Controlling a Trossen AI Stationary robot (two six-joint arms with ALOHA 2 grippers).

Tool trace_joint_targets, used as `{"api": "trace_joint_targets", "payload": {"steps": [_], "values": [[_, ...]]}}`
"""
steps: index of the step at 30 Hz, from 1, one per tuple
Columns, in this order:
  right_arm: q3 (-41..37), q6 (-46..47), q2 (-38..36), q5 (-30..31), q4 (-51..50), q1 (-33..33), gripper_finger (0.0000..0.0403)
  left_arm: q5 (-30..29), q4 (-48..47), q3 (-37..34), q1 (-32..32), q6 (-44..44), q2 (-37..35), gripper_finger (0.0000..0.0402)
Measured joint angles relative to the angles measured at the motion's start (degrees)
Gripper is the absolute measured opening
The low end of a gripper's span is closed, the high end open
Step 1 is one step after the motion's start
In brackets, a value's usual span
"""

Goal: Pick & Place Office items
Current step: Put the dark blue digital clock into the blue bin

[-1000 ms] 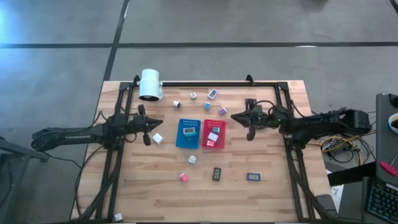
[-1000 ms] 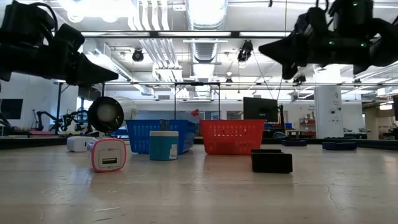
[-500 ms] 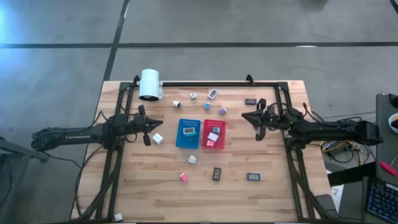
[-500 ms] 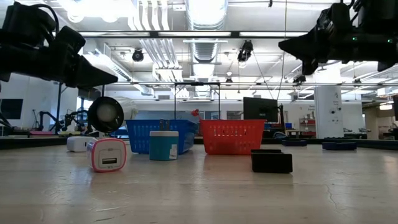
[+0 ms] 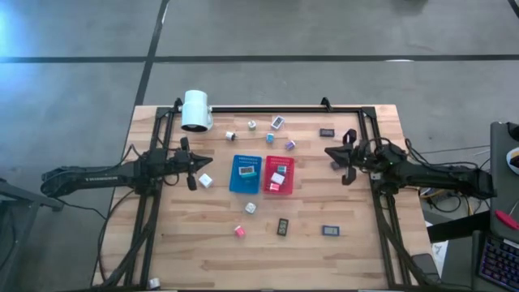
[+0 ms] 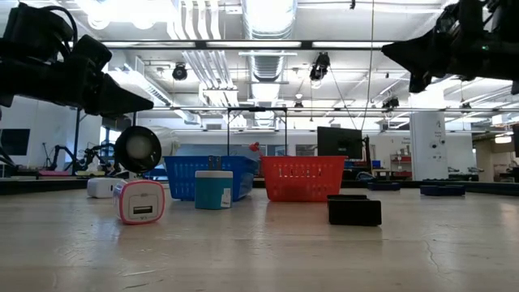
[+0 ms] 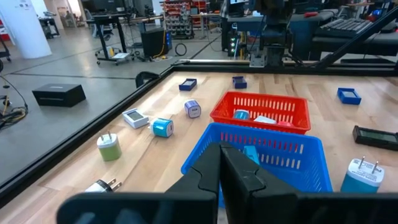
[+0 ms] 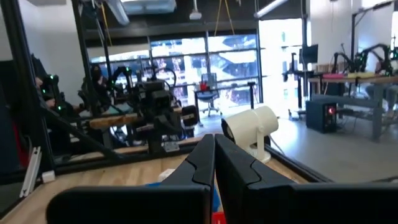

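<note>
Left gripper (image 5: 197, 161) pinched closed, empty, at nine o'clock of the blue tray (image 5: 245, 173), right gripper (image 5: 335, 154) likewise closed, empty, at three o'clock of the red tray (image 5: 280, 174), small chargers (image 5: 239, 231) scattered around.

— How is the light over the table (image 5: 340, 251)?
— Even and fairly bright from above; the wood shows only faint, short shadows under the arms. The upper left corner of the overhead picture has a pale bluish glare on the floor (image 5: 16, 32).
— And at table height?
— Strong backlight. The ceiling lamps (image 6: 268, 16) blow out to white, so both arms read as near-black shapes. The near tabletop looks soft, perhaps out of focus.
— The wrist cameras?
— Close fingers (image 7: 233, 177) are blurred; the bright windows (image 8: 211, 68) wash out.
</note>
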Motion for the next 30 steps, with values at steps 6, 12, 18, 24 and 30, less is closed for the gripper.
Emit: {"api": "trace_joint_targets", "payload": {"steps": [6, 12, 18, 24, 30], "values": [[-0.7, -1.0, -7.0, 0.0, -4.2, 0.0, 0.0008, 0.0, 0.0, 0.0, 0.0, 0.0, 0.0, 0.0012], [-0.7, -2.4, -13.6, 0.8, -12.0, 0.0, 0.0008, 0.0, 0.0, 0.0, 0.0, 0.5, 0.0, 0.0012], [-1.7, -2.8, -17.8, 3.2, -19.1, 0.0, 0.0008, -0.5, 0.0, 0.0, 0.0, 0.3, 0.0, 0.0012], [-1.7, -3.9, -17.3, 3.0, -22.6, 0.0, 0.0008, -0.5, 0.0, 0.0, 0.0, 0.3, 0.0, 0.0012], [-1.7, -5.8, -15.3, 2.6, -26.8, 0.0, 0.0008, -0.5, 0.0, 0.0, 0.0, 0.5, 0.0, 0.0012]]}}
